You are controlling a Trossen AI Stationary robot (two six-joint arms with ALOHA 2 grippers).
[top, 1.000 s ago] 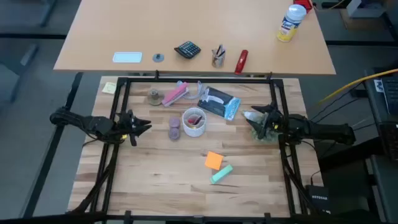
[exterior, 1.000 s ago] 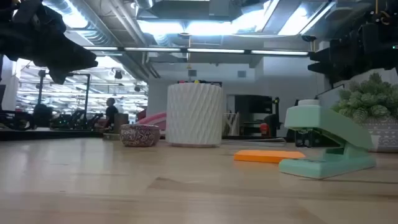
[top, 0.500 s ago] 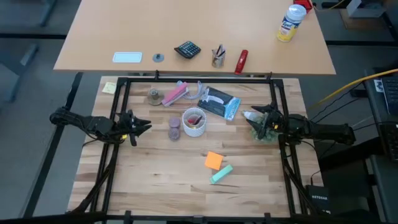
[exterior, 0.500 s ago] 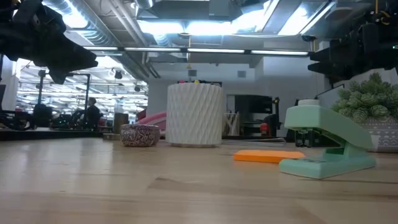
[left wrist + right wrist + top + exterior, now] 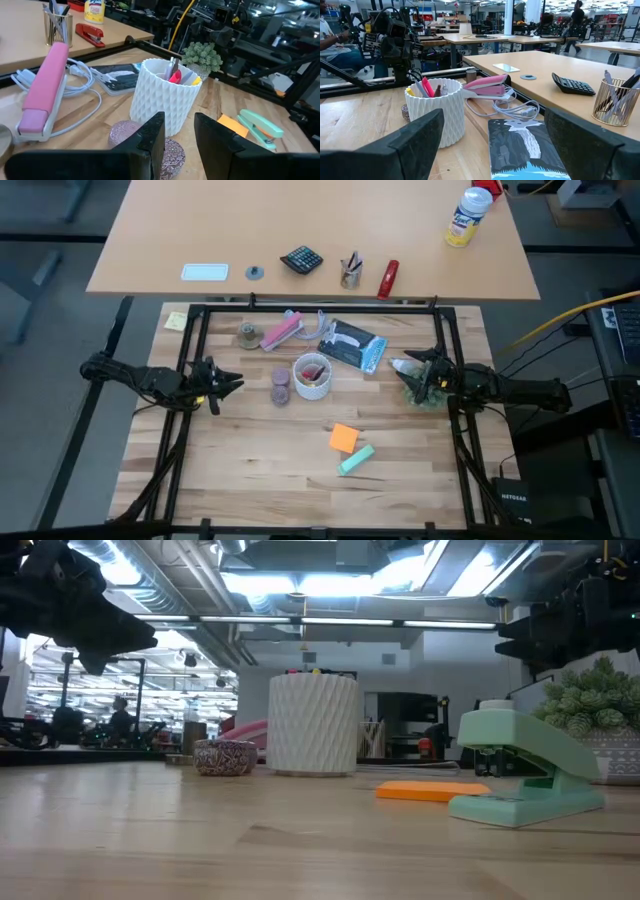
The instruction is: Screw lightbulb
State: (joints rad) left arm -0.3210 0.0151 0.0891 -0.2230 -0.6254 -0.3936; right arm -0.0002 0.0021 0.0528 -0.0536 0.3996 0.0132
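Observation:
No lightbulb shows in any view; it is hidden or out of view. My left gripper [image 5: 232, 383] hovers above the table's left side, open with a narrow gap, pointing toward the white ribbed cup [image 5: 312, 377]. In the left wrist view its fingers [image 5: 178, 135] stand before the cup [image 5: 167, 95] without touching it. My right gripper [image 5: 400, 367] hovers above the table's right side, wide open and empty, also facing the cup [image 5: 437, 112]. The cup stands on its base and holds pens.
Near the cup are two purple tins [image 5: 280, 386], a pink stapler [image 5: 281, 332], a looped white cord [image 5: 322, 328] and a printed package [image 5: 352, 345]. An orange note pad [image 5: 343, 438] and a green stapler [image 5: 355, 459] lie nearer. A small plant [image 5: 430, 392] stands under the right arm.

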